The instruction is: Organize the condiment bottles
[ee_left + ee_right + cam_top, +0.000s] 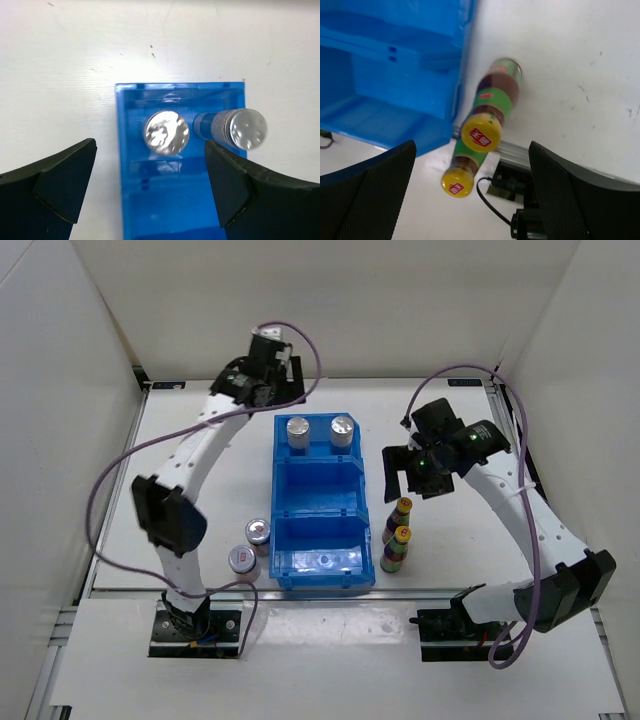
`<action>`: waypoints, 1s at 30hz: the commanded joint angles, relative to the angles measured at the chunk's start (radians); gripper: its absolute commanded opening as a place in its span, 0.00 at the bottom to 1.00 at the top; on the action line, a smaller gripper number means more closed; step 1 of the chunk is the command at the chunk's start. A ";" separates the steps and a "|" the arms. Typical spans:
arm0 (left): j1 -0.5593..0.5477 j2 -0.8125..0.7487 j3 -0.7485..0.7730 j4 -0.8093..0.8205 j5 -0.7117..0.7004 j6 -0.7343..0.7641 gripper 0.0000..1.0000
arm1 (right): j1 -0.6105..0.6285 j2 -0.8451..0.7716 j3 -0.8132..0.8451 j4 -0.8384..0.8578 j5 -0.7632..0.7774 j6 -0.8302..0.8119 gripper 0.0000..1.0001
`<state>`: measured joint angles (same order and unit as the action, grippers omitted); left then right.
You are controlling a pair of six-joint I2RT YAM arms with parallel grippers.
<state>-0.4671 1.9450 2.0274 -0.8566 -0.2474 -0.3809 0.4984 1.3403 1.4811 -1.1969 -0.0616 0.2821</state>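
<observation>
walls (pixel 330 300): plain white panels | table (pixel 480 555): white | light: even

Blue bin (pixel 322 502); yellow-capped, red-green-labelled bottles (pixel 398 534).

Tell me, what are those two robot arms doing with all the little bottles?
They are sorting condiment bottles into a blue bin. Two silver-lidded jars already sit in its far compartment, and the left gripper hovers open above them. Two more silver-lidded jars wait on the table, left of the bin. The right gripper is open over the two yellow-capped bottles standing by the bin's right side. Neither gripper holds anything.
</observation>
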 commanded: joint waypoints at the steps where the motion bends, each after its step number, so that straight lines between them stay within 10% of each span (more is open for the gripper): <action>1: 0.027 -0.249 -0.067 0.004 -0.041 0.020 1.00 | -0.001 -0.027 -0.056 -0.013 0.026 0.028 0.96; 13: 0.067 -0.662 -0.485 -0.042 -0.050 0.031 1.00 | 0.029 -0.017 -0.154 0.063 0.118 0.019 0.79; 30: 0.104 -0.722 -0.535 -0.087 -0.016 0.080 1.00 | 0.057 0.077 -0.154 0.111 0.155 -0.021 0.43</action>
<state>-0.3691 1.2644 1.4937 -0.9352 -0.2760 -0.3168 0.5533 1.4097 1.3270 -1.1030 0.0761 0.2722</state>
